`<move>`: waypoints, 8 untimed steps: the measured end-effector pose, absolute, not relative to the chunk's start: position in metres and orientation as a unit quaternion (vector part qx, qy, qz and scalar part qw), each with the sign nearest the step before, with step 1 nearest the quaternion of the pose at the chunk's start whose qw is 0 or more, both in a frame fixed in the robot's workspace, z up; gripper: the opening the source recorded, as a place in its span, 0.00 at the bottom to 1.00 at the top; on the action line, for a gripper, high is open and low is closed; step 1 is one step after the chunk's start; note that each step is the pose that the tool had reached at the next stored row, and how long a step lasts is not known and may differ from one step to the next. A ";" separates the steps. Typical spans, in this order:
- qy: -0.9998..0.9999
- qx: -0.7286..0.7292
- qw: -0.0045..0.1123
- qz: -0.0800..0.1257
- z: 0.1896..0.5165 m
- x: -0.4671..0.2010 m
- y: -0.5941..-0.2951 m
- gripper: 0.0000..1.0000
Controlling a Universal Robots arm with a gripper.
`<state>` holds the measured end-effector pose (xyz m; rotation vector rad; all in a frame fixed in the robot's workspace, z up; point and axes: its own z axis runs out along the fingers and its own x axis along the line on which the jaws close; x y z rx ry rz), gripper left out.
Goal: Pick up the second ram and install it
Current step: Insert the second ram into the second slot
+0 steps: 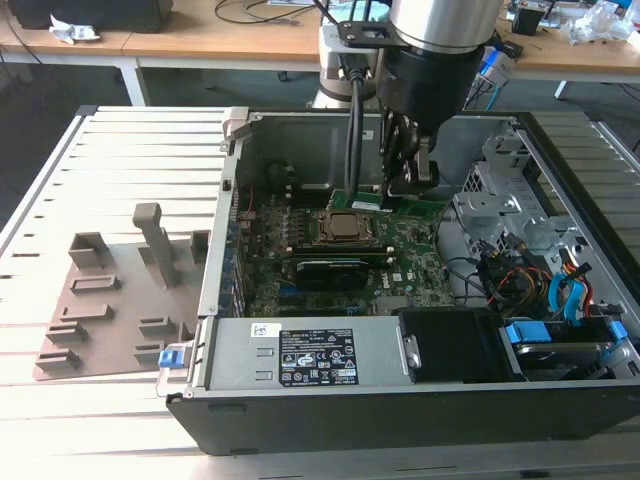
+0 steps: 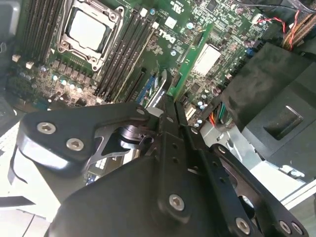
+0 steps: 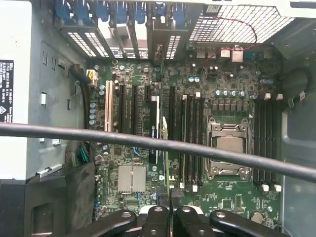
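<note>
Gripping the second ram (image 2: 187, 66), seemingly, end effector (image 2: 170, 104) hovers over motherboard (image 3: 227, 197).

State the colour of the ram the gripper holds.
Green board; the second ram shows best in the second wrist view.

Second ram (image 2: 187, 59): a slim green stick with small dark chips, gripped between the end effector (image 2: 170, 101) fingers. It stood on edge over the motherboard, beside the CPU socket, with its long side parallel to the memory slots. In the first wrist view the ram (image 3: 165, 140) appeared edge-on, as a thin line. It was not seated in a slot.
</note>
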<state>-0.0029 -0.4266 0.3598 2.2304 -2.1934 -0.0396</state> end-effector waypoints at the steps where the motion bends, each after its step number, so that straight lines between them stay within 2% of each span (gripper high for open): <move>1: -0.701 0.713 0.007 -0.013 0.357 -0.002 -0.426 0.13; 8: -0.701 0.713 0.007 -0.015 0.332 0.009 -0.413 0.13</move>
